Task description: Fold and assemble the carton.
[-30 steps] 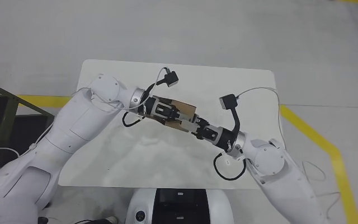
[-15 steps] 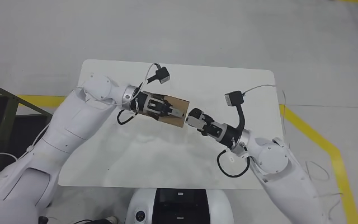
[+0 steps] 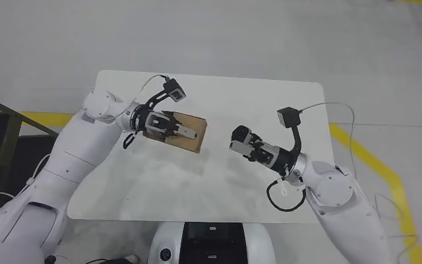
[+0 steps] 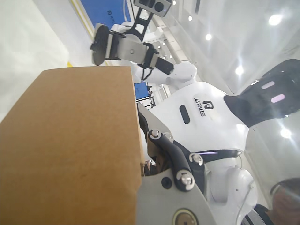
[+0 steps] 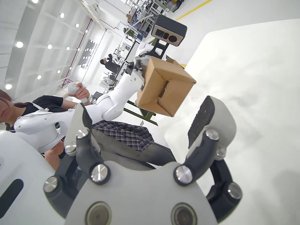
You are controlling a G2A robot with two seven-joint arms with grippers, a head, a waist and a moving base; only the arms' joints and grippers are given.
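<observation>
The left tool (image 3: 186, 132) is clenched on the brown carton (image 3: 192, 121), holding it above the left half of the white tabletop (image 3: 264, 92). The right tool (image 3: 238, 138), fingers spread and empty, faces the carton's folded end, near but not touching.

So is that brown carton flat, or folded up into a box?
Folded into a box shape. The right wrist view shows the carton with flaps folded in on one end; the left tool holds it.
</observation>
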